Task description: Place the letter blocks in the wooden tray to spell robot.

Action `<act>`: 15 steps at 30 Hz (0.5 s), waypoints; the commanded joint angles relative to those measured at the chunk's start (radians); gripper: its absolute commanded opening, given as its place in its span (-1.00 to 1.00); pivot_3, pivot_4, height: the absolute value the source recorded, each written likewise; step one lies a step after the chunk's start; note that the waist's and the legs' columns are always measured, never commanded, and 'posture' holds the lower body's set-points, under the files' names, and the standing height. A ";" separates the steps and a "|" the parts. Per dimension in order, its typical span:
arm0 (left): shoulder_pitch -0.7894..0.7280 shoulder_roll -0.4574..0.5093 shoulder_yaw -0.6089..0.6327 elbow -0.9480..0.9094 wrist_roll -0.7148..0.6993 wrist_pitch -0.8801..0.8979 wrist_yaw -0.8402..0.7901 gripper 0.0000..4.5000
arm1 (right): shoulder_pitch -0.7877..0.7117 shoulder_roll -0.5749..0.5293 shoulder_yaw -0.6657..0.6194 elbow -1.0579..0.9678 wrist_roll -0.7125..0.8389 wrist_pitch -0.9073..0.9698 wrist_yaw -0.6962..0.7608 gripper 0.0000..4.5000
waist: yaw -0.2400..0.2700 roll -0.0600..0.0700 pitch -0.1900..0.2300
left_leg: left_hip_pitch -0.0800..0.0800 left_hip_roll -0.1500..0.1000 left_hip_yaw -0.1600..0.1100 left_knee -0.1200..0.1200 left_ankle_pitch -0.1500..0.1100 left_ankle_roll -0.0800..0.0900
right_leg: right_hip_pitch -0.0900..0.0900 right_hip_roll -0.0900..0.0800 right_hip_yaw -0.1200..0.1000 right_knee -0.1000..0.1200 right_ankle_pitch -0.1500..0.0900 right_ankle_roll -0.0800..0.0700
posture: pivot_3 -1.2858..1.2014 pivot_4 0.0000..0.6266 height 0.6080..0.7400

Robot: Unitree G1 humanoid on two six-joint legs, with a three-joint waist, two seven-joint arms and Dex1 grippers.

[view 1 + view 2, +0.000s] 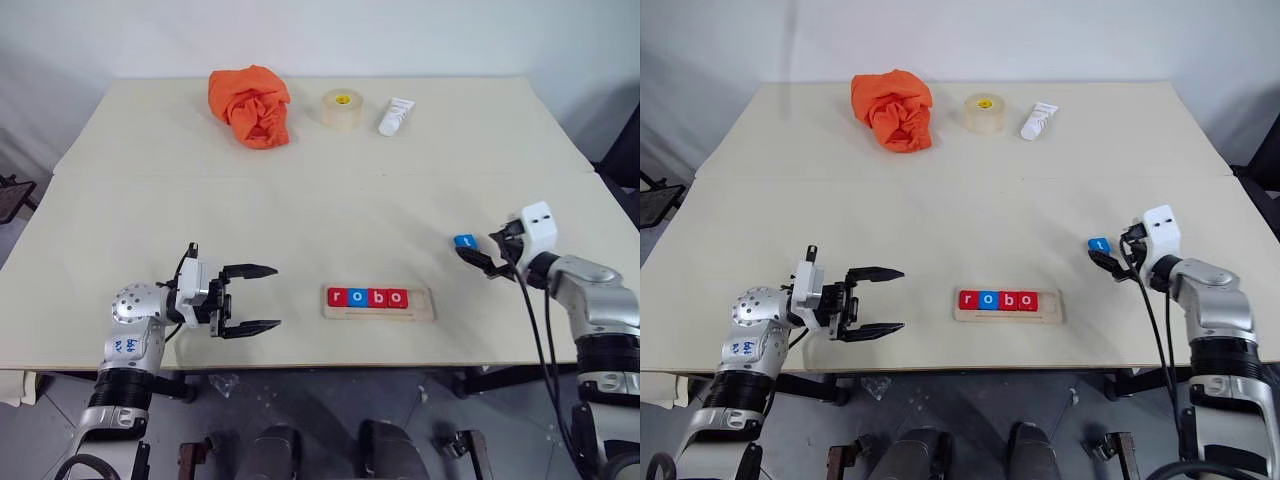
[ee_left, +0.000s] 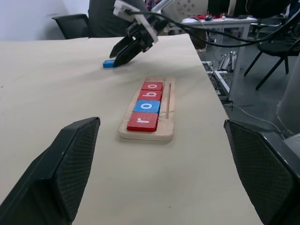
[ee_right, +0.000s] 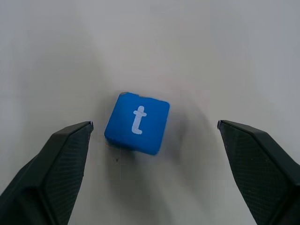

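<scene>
The wooden tray lies near the table's front edge. In it sit a red r, a blue o, a red b and a red o, with its right end bare. A blue t block lies flat on the table to the right of the tray. My right gripper is open and low, just to the right of that block. In the right wrist view the t block lies just ahead of the spread fingers, untouched. My left gripper hovers open and empty to the left of the tray, pointing at it.
An orange cloth, a tape roll and a white tube stand along the table's far side. The table's front edge runs just below the tray. Chairs and another desk show beyond the right end of the table in the left wrist view.
</scene>
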 commanded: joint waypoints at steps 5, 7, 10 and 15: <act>0.037 0.010 0.025 -0.077 -0.020 0.007 0.038 1.00 | -0.008 0.048 -0.004 0.013 -0.011 0.006 -0.079 0.81 | -0.008 0.000 0.000 | 0.000 0.001 0.000 0.000 0.000 0.000 | 0.000 0.001 0.000 0.001 0.000 0.000 | 0.03 -0.52 1.00; 0.038 0.011 0.024 -0.078 -0.020 0.007 0.041 1.00 | 0.012 0.057 -0.008 -0.024 0.001 0.024 -0.082 0.59 | -0.007 0.000 0.000 | 0.001 0.001 0.000 0.000 0.000 0.000 | 0.000 0.001 0.001 0.001 0.000 0.000 | 0.03 -0.52 1.00; 0.034 0.010 0.021 -0.076 -0.019 0.008 0.043 1.00 | 0.039 0.071 -0.012 -0.087 0.007 0.043 -0.104 0.13 | -0.007 0.000 0.000 | 0.001 0.001 0.000 0.000 0.000 0.000 | 0.000 0.000 0.001 0.001 0.000 0.000 | 0.03 -0.52 1.00; 0.008 0.003 0.009 -0.044 -0.018 0.005 0.023 1.00 | 0.087 0.106 -0.058 -0.237 0.023 0.110 -0.211 -0.35 | -0.005 0.000 0.000 | 0.001 0.000 0.000 0.000 0.000 0.000 | 0.000 0.000 0.001 0.001 0.000 0.000 | 0.03 -0.52 1.00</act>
